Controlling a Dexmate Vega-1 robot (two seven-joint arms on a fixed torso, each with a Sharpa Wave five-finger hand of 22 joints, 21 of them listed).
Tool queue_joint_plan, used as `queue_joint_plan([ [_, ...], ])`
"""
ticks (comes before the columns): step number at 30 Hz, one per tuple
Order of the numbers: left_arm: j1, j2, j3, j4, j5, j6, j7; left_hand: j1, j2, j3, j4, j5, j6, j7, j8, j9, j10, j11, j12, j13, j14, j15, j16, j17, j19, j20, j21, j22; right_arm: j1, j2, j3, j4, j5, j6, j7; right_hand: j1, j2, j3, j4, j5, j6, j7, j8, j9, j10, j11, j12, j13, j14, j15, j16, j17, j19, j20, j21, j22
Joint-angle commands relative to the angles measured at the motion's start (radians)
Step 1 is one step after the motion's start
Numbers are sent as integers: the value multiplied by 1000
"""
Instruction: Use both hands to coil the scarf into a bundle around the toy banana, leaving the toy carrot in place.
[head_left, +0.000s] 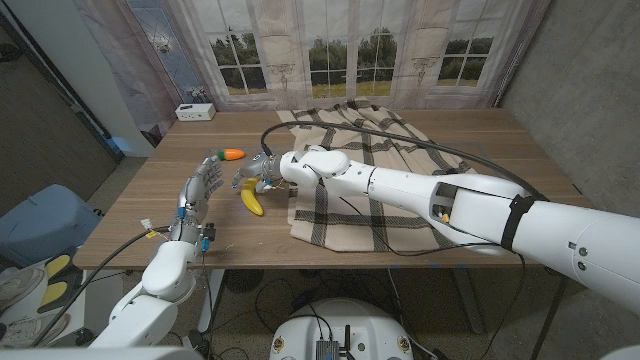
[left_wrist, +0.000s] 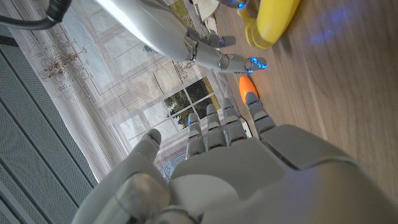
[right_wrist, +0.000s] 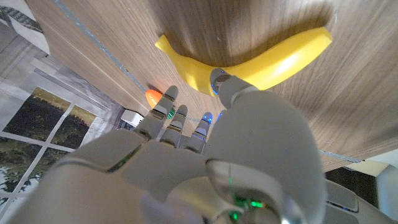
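Observation:
The yellow toy banana (head_left: 252, 203) (right_wrist: 261, 62) lies on the wood just left of the scarf's front left corner. The cream plaid scarf (head_left: 370, 190) is spread out over the table's middle and back. My right hand (head_left: 265, 172) (right_wrist: 186, 162) hovers over the banana's far end with its fingers stretched out and the thumb tip touching the banana. The orange toy carrot (head_left: 232, 154) (left_wrist: 247, 87) lies behind, apart from both hands. My left hand (head_left: 200, 188) (left_wrist: 236, 168) stands left of the banana (left_wrist: 273, 22), fingers straight, holding nothing.
A small white box (head_left: 192, 111) sits at the table's back left corner. A black cable (head_left: 400, 140) runs along my right arm over the scarf. The table's left edge (head_left: 120, 215) is close to my left hand. A blue seat (head_left: 40, 225) stands beyond it.

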Motion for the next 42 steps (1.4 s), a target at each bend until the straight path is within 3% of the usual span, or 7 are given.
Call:
queue_joint_plan([
  [1, -2, 0, -6, 0, -6, 14, -8, -9, -3, 1, 8, 7, 6, 0, -2, 6, 9, 4, -3, 5, 6, 0, -5, 2, -1, 2, -4, 6, 23, 59, -43, 95, -21, 4, 11, 24, 9, -9, 3, 2, 27, 0, 7, 4, 11, -5, 4, 2, -14, -95, 2, 3, -3, -11, -4, 3],
  [9, -22, 6, -1, 16, -11, 14, -25, -13, -3, -1, 10, 8, 7, 0, -2, 6, 10, 1, -5, 5, 7, -2, -5, 2, -1, 2, -6, 6, 39, 99, -59, 175, 7, -28, 75, -25, -36, -91, 33, -5, 47, 2, -1, 2, 19, 1, -1, 0, -12, -64, 11, 6, 34, 11, 10, 1],
  [15, -38, 14, 4, 20, -15, 22, -35, -15, -3, -1, 12, 9, 7, 0, -3, 6, 10, 5, -6, 5, 7, -1, -6, 2, 0, 2, -7, 6, 33, 86, -69, 160, 2, -84, 75, -65, -26, -134, 52, -2, 72, 46, 4, 2, 75, 55, 17, 2, 52, -85, 45, 15, 55, 12, 15, 1],
  [26, -60, 22, 16, 18, -13, 40, -34, -17, -3, -2, 15, 10, 7, -1, -3, 6, 11, 3, -8, 5, 8, -1, -7, 1, 1, 2, -9, 6, 20, 51, -58, 145, 26, -98, 48, -157, -9, -227, 72, 15, 294, 94, 43, 1, 297, 143, 85, 11, 381, -152, 219, 99, 202, 3, 64, 7],
  [32, -69, 26, 23, 15, -11, 50, -32, -17, -3, -2, 16, 11, 5, 0, -3, 6, 10, 2, -10, 5, 9, -1, -8, 1, 2, 2, -11, 6, 5, 19, -43, 118, 30, -83, -19, -32, 18, -274, 8, 22, 557, 124, 81, 17, 568, 156, 207, 70, 642, -192, 502, 335, 323, -17, 130, 23],
  [36, -71, 27, 26, 10, -8, 57, -26, -17, -2, -2, 17, 11, 5, -1, -4, 6, 10, 0, -11, 5, 9, -2, -9, 1, 2, 2, -12, 6, -11, -10, -25, 92, 31, -65, -80, 82, 18, -286, 8, 15, 665, 137, 129, 46, 696, 162, 322, 148, 760, -191, 612, 466, 363, -30, 179, 40],
  [42, -73, 29, 31, 0, -3, 71, -14, -17, -2, -1, 17, 12, 6, -1, -3, 6, 12, 1, -11, 5, 11, -1, -9, 0, 3, 1, -13, 6, -36, -51, 11, 56, 34, -43, -173, 110, 20, -293, 16, 13, 676, 142, 145, 63, 716, 162, 359, 186, 782, -188, 631, 506, 373, -34, 200, 47],
])
